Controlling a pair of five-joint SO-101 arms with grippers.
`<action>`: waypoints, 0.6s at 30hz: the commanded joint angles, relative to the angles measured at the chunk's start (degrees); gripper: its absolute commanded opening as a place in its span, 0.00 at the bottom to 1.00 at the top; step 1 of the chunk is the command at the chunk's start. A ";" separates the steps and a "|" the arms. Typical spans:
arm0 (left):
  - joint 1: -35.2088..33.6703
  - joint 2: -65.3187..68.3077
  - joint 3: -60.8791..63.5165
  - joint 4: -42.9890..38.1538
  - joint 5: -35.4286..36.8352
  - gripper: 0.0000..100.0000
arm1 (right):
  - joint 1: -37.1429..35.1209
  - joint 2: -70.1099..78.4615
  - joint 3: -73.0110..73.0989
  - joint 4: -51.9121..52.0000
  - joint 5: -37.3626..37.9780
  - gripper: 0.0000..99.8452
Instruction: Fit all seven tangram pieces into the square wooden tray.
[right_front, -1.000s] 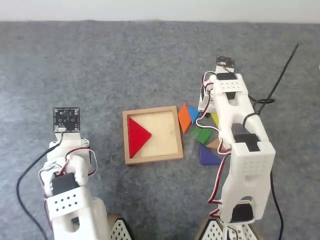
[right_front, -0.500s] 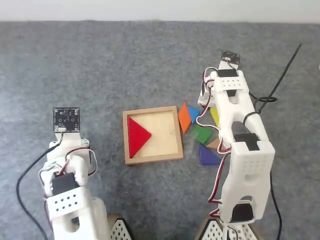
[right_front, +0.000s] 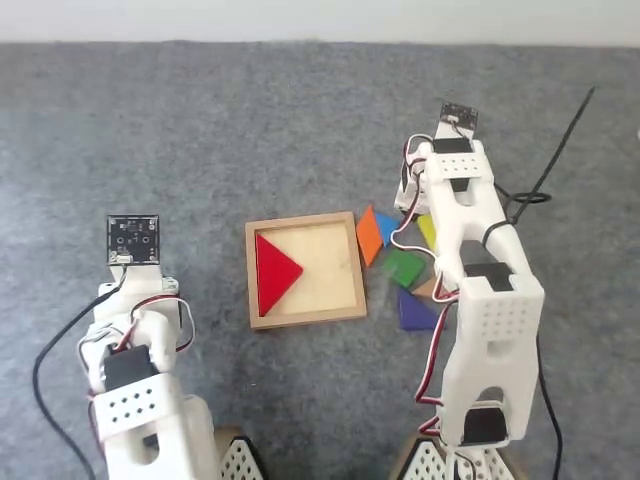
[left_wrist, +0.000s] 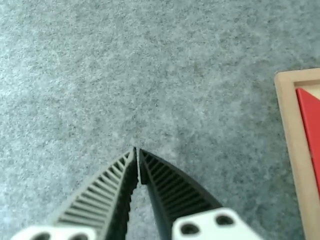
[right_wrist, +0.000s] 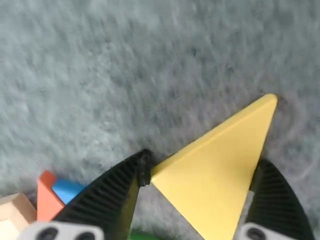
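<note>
My left pincer (left_wrist: 136, 159) is closed on nothing, over the grey tabletop (right_front: 200, 130) to the left of the wooden tray (right_front: 300, 219). In the tray, a red triangle (right_front: 274, 271) lies flat against the left wall. Right of the tray the loose pieces cluster: purple (right_front: 417, 311), brown (right_front: 428, 288), green (right_front: 404, 267), then orange (right_front: 368, 236) and blue (right_front: 387, 226). Farthest out, my right pincer (right_wrist: 202, 172) stands open astride the yellow triangle (right_wrist: 225, 150), one fingertip (right_wrist: 142, 167) touching its corner.
</note>
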 joint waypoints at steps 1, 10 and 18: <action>-0.18 0.18 -2.77 0.35 -0.53 0.01 | -0.13 1.27 -4.57 2.15 -0.53 0.32; -0.18 0.18 -2.77 0.35 -0.53 0.01 | 0.04 3.03 -6.68 6.02 -0.26 0.32; -0.18 0.18 -2.77 0.35 -0.53 0.01 | 2.33 3.12 -6.77 8.04 -0.18 0.32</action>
